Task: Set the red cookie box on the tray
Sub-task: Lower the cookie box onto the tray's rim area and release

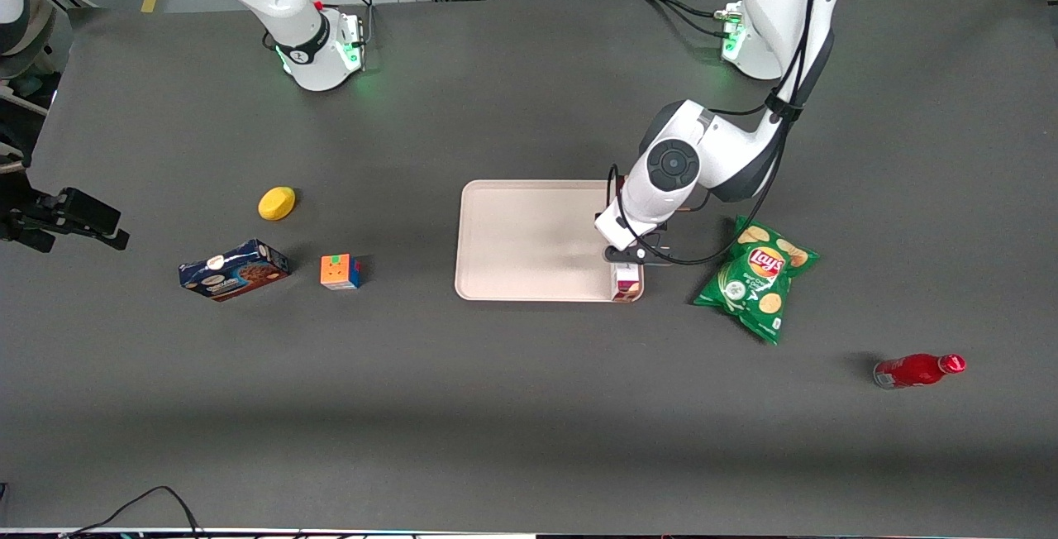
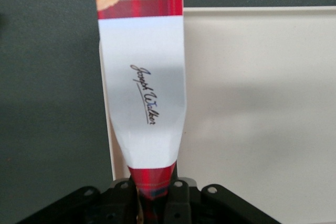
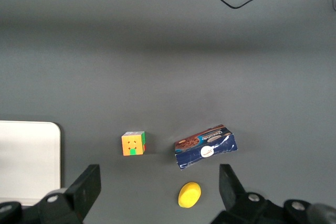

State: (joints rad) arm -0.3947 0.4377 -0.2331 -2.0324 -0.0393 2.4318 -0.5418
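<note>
- Red cookie box (image 2: 143,90) is clamped around its middle by the gripper (image 2: 152,195), over the tray (image 2: 252,103) rim at the working arm's end.
- Wrist view alone shows its tartan and white signature label; front view shows just the box end (image 1: 626,282).
- Chip bag (image 1: 756,277) — crinkly green — lies near, red bottle (image 1: 917,370) nearer the camera.

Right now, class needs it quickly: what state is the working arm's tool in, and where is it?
Left tool: shut on the red cookie box, at the tray edge toward the working arm's end.
</note>
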